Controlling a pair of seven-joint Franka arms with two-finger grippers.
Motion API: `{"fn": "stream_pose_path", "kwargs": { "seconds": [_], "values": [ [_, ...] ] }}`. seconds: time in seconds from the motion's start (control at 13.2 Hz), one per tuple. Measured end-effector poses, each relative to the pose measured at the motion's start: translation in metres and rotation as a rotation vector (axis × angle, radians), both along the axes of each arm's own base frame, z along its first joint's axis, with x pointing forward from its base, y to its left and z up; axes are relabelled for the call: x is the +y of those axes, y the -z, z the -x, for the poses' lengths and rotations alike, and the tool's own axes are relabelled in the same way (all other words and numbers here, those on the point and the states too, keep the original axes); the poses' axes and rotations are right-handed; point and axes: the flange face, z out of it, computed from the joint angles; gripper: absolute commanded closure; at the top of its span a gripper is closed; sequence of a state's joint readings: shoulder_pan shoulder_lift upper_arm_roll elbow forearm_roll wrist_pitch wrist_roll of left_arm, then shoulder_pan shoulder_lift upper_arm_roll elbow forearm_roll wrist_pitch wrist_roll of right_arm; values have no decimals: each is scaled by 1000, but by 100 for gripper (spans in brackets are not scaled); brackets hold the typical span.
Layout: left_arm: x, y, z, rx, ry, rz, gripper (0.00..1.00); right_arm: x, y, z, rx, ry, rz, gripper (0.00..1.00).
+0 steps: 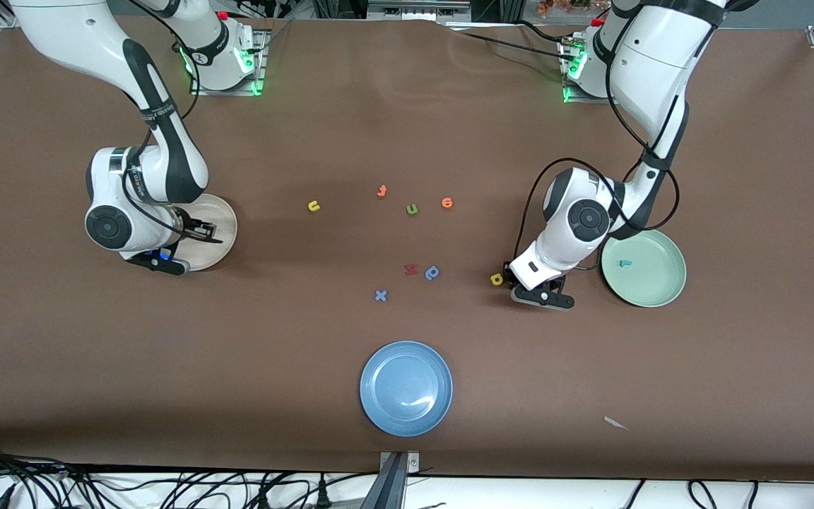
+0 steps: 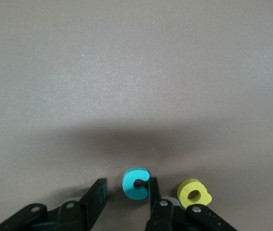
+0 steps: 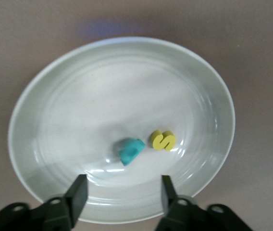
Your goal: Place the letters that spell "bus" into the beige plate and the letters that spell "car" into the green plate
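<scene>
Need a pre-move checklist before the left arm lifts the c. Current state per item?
1. Teal c between the left gripper fingers: ok, fingers either side of it, low over the table.
2. Yellow a outside the grip: ok, it lies beside one finger, close.
3. Firm grip on the c: cannot tell.
4. Green plate free to receive: ok, only a teal letter in it.
5. Right gripper has let go: ok, fingers open over the beige plate, teal letter and yellow s lie inside.
6. Yellow u in the beige plate: not ok, on the table.

Both arms reach down low over the desk. The left end effector (image 2: 127,202) and the right end effector (image 3: 122,195) have fingers parted.
</scene>
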State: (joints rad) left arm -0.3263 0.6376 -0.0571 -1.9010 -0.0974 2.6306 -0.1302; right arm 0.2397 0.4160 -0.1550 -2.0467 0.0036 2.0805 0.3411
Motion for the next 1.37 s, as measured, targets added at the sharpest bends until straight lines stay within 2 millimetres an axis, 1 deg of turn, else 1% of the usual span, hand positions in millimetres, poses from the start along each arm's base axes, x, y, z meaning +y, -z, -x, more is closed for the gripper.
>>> {"fn": "stream_pose_path", "kwargs": {
  "seconds": [0.08,0.15,0.3,0.38,0.46,0.61,0.68,0.76,0.84,0.91,1.06,1.14,1.29,1.37],
  "values": [
    [-1,0,0,0,1,0,90,7,-9,-2,-10,11,-4,1],
    [-2,-1,0,-2,3,1,100,21,-22,-4,-17,38,-1,1],
    [-4,-1,1,-2,6,1,100,68,-52,-3,-30,110,19,1],
    [-4,-1,1,-2,6,1,100,94,-64,1,-41,133,25,1],
    [-4,-1,1,-2,6,1,100,119,-73,7,-52,149,29,1],
    [-3,-7,-2,-9,4,3,100,166,-80,23,-68,197,46,2],
    [2,-13,-5,-3,-4,0,100,187,-79,31,-78,223,51,2],
    [13,-24,-10,8,-19,-5,100,204,-76,37,-93,251,51,2],
    [28,-38,-16,19,-31,-12,100,218,-68,43,-108,276,48,2],
    [45,-52,-21,31,-29,-21,100,226,-57,49,-123,297,40,2],
    [78,-76,-24,67,-25,-33,100,235,-32,64,-145,327,29,4],
    [92,-80,-20,92,-27,-39,100,237,-21,71,-157,337,23,5],
    [118,-78,-5,147,-33,-51,100,238,-4,85,-185,347,5,7],
    [134,-74,6,171,-41,-58,100,237,3,90,-197,350,-4,8]
  ]
}}
